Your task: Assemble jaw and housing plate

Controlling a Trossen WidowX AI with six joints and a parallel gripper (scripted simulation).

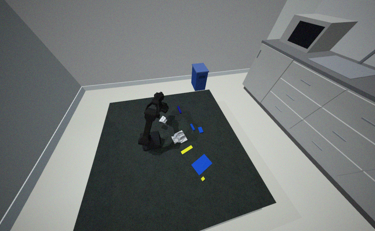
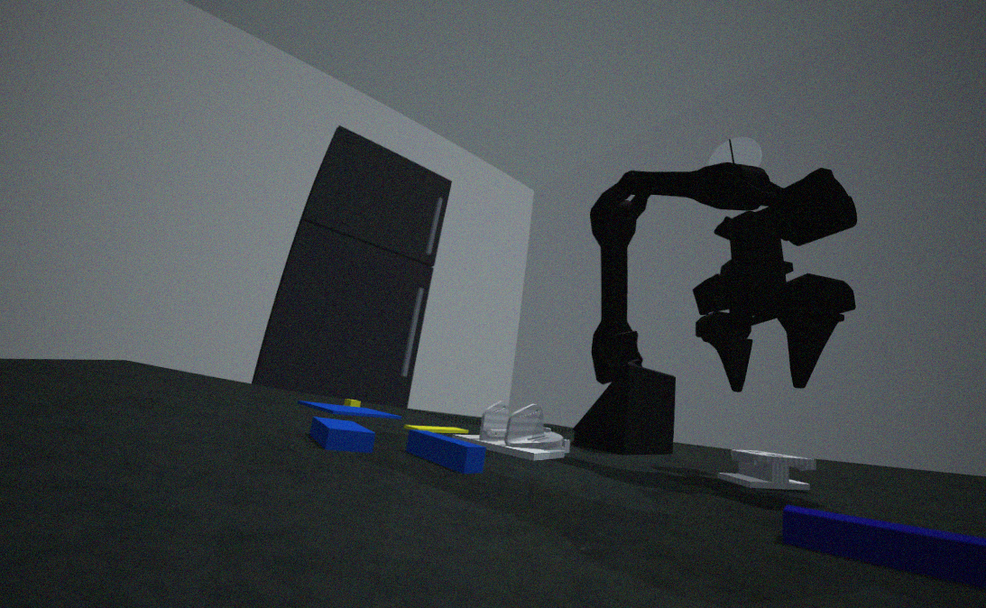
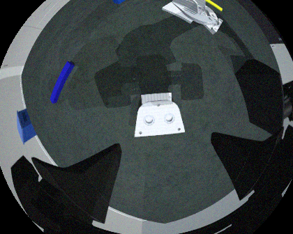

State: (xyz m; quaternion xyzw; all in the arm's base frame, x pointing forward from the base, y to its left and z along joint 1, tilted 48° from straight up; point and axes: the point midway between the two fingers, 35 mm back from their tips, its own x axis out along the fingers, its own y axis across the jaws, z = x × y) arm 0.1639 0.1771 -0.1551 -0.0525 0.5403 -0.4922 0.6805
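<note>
The white base plate point(image 1: 185, 139) point(image 2: 545, 455) point(image 3: 174, 12) lies on the dark mat. Two upright pale jaws point(image 2: 524, 425) stand on it side by side. Whether their teeth mesh is too small to tell. The white housing plate point(image 1: 162, 118) point(image 2: 771, 455) point(image 3: 159, 129) is apart from the base, with two round features in its trapezoid top; the exterior view shows a second slab beneath it. My gripper point(image 2: 768, 388) point(image 3: 169, 143) is open and empty, pointing down high above the housing plate, touching nothing.
A dark blue bar point(image 1: 179, 109) point(image 2: 897, 540) point(image 3: 62, 82) lies beyond the housing plate. Two blue blocks point(image 1: 192, 127) point(image 2: 343, 436), a yellow strip point(image 1: 186, 149) point(image 2: 436, 429), a flat blue sheet point(image 1: 201, 164) and a small yellow block point(image 1: 202, 178) lie around the base.
</note>
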